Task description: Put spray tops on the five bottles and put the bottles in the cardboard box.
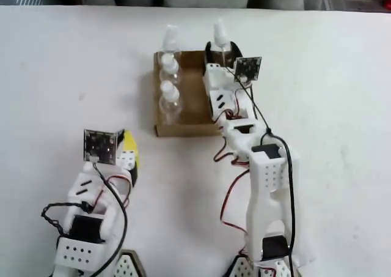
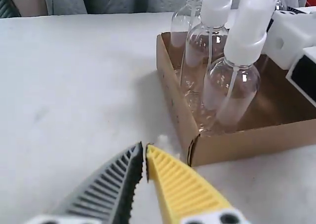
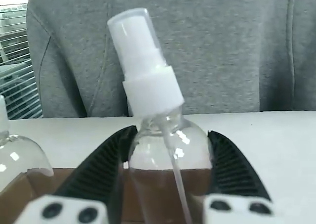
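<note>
The cardboard box (image 1: 190, 106) lies at the table's middle. Three clear bottles with white spray tops stand in a row along one side of it (image 1: 170, 99), (image 1: 169, 66), (image 1: 168, 40). My right gripper (image 1: 221, 49) is over the box's far corner, its black jaws shut on another capped bottle (image 3: 168, 155), which is upright with its spray top (image 3: 148, 61) above the jaws. My left gripper (image 2: 144, 152) rests low near the table's front, short of the box (image 2: 237, 142), its grey and yellow fingers shut on nothing. The nearest bottle (image 2: 232, 90) stands just inside that box corner.
The box's other half is bare brown cardboard under the right arm (image 1: 232, 112). Open white table surrounds the box on all sides. Grey chairs (image 3: 197, 46) stand behind the far edge.
</note>
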{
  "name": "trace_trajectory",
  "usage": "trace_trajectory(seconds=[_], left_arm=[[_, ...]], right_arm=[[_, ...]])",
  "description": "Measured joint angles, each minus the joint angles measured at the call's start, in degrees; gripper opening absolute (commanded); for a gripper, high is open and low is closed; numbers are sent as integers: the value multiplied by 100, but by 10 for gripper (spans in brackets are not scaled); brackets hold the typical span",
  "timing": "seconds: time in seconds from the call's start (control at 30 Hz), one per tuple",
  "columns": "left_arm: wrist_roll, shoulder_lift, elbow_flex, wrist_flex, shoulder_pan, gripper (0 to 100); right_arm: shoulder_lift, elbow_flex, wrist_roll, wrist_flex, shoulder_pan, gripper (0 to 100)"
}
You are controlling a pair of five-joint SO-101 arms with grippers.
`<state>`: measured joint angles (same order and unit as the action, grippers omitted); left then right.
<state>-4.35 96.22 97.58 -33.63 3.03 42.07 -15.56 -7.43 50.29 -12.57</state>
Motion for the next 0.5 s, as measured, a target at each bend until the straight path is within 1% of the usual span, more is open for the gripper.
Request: trace_trajectory(seconds=[0.13,0.27,0.43,0.5], left_arm=[[0,0,0,0,0,24],[0,0,0,0,0,24],[0,0,0,0,0,24],[0,0,0,0,0,24]], right_arm=[[-9,0,0,-26,0,127],[-202,0,0,-492,0,136],[-378,-44,0,-870,-9,251],[-413,-185,9,-941,-35,268]])
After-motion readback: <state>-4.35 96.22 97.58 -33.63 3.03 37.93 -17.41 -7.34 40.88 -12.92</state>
